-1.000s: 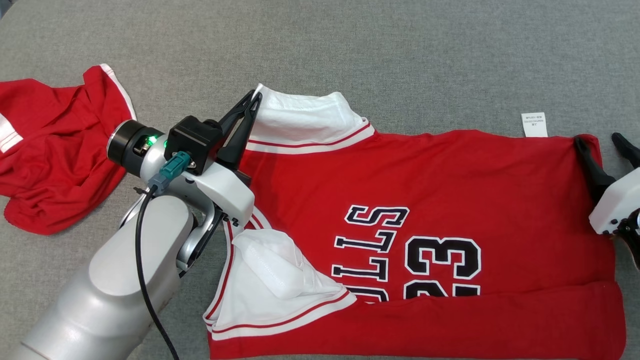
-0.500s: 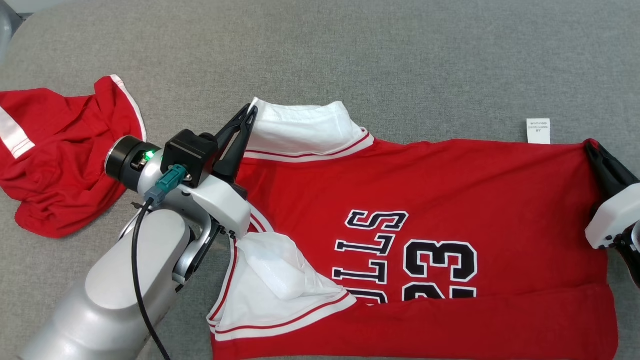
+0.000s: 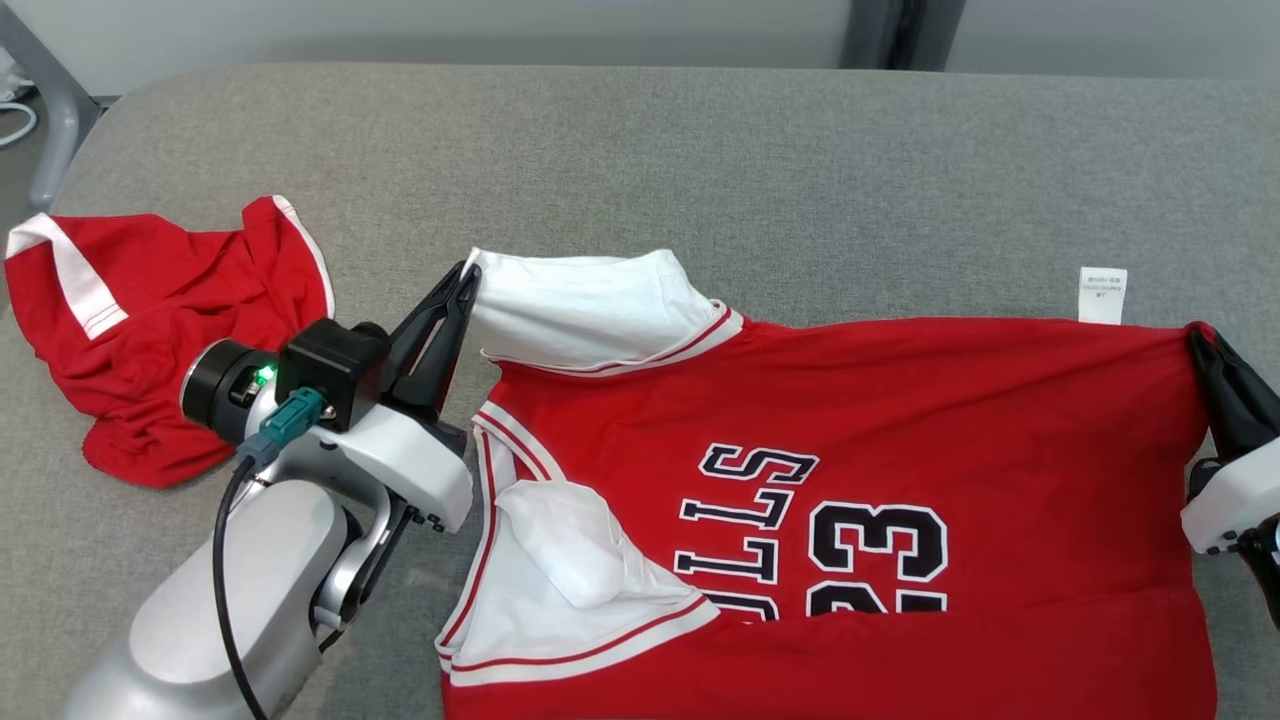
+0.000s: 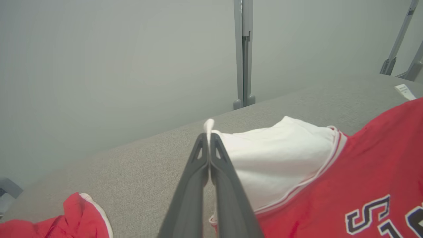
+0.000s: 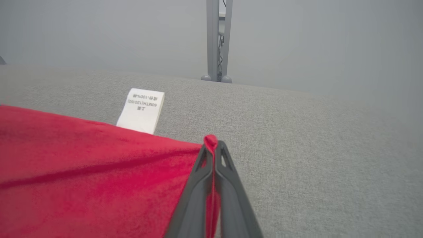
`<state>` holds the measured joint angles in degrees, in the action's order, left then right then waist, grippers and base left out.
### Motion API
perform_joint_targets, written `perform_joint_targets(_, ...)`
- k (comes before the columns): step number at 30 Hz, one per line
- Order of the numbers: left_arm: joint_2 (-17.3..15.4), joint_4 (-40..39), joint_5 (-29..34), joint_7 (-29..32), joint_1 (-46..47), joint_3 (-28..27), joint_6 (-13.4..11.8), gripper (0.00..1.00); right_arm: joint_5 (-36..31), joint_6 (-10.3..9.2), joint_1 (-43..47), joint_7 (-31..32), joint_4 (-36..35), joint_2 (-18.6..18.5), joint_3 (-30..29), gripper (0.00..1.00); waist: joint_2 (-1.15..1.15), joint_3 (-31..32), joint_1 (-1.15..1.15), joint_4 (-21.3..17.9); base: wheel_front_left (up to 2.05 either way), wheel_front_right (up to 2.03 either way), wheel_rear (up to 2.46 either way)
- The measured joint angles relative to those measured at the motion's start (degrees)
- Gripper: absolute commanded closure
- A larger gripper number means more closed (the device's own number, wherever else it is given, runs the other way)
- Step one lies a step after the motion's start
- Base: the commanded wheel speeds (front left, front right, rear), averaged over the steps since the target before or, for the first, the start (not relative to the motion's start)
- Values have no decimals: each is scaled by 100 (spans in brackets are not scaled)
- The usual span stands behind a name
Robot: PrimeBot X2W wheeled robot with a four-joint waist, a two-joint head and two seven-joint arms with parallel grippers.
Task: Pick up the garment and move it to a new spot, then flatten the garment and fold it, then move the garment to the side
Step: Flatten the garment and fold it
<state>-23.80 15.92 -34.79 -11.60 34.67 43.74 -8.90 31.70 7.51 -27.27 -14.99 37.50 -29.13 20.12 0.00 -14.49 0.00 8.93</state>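
The red jersey (image 3: 900,400) lies spread face up across the near half of the grey, felt-textured table (image 3: 700,150). It is a soft knit with white sleeves edged in ribbed red-and-white stripes, and it carries black, white-outlined letters and a "23". Toward the table's left, the left gripper (image 4: 209,138) has its long, tapered dark fingers (image 4: 195,185) pressed together on the corner of the far white sleeve (image 3: 590,305), and a tuft of cloth pokes past the tips. At the table's right end, the right gripper (image 5: 213,147) is likewise pinched closed on the jersey's red hem corner, near a small rectangular white care label (image 5: 142,110). A crumpled red cloth (image 3: 170,320) with white bands sits at the table's left end. It may be shorts, though its shape is unclear.
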Motion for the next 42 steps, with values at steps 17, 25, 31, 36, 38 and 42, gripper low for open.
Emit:
perform_joint_targets(17, -1026, -1455, -110, 611, -1141, 327, -132, 100, 148, 0, 1095, 146, -1099, -818, 653, 100, 0, 396, 0, -3, 0, 0, 0)
perform_joint_targets(25, -1506, -1952, -24, 1047, -1450, 672, -34, 100, 463, 0, 1187, 341, -1521, -1434, 1221, 100, 0, 388, 0, -28, 0, 0, 0)
perform_joint_targets(31, -1835, -2260, 45, 1392, -1552, 903, 131, 100, 694, 0, 1256, 566, -1783, -1780, 1492, 100, 0, 373, 0, -26, 0, 0, 0)
perform_joint_targets(36, -2051, -2503, 34, 1755, -1582, 1087, 283, 100, 868, 0, 1256, 697, -2057, -2036, 1738, 100, 0, 363, 0, -21, 0, 0, 0)
perform_joint_targets(38, -2134, -2594, 31, 1875, -1614, 1145, 342, 100, 982, 0, 1262, 761, -2160, -2115, 1802, 100, 0, 364, 0, -21, 0, 0, 0)
perform_joint_targets(42, -2232, -2741, 2, 2061, -1616, 1232, 433, 100, 1202, 0, 1294, 921, -2312, -2250, 1924, 100, 0, 379, 0, -19, 0, 0, 0)
